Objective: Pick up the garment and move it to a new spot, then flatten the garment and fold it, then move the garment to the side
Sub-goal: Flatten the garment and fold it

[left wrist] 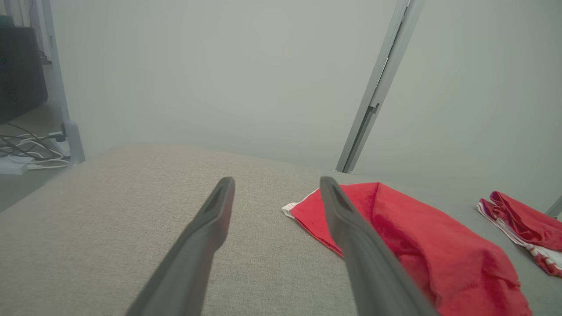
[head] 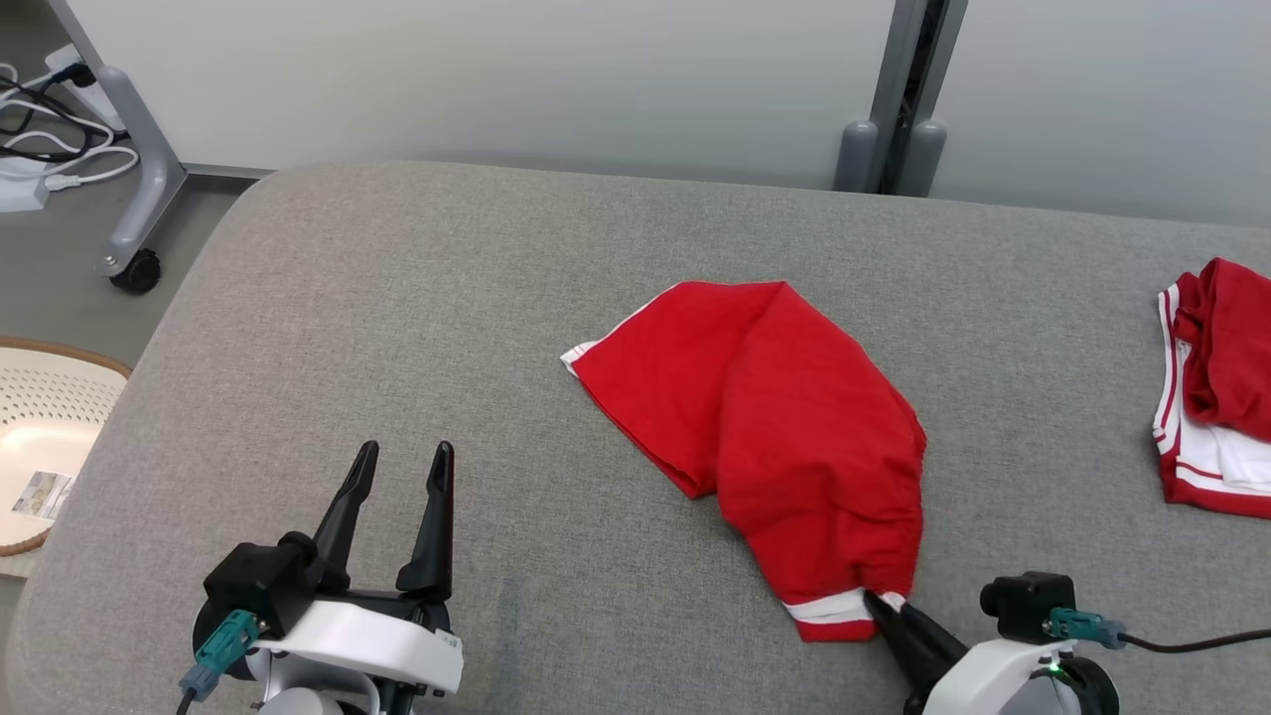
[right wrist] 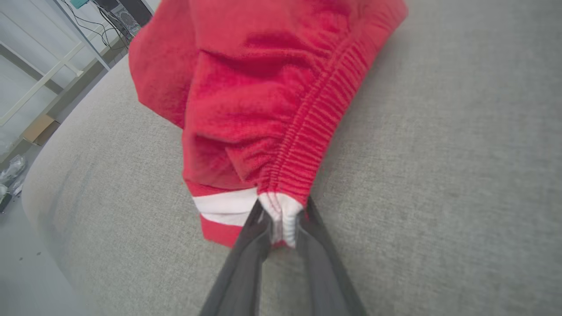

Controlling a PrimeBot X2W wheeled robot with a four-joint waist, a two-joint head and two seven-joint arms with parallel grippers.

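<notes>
The garment is a pair of red shorts with white stripes, lying crumpled in the middle of the grey padded table. My right gripper is at its near corner, and in the right wrist view its two dark fingers pinch the white-striped end of the elastic waistband of the garment. My left gripper stands open over bare fabric to the left of the shorts, fingers spread, with the garment to its right.
A second red and white garment lies bunched at the table's right edge. A white perforated basket sits on the floor to the left, with a wheeled stand and cables behind. A wall runs behind the table.
</notes>
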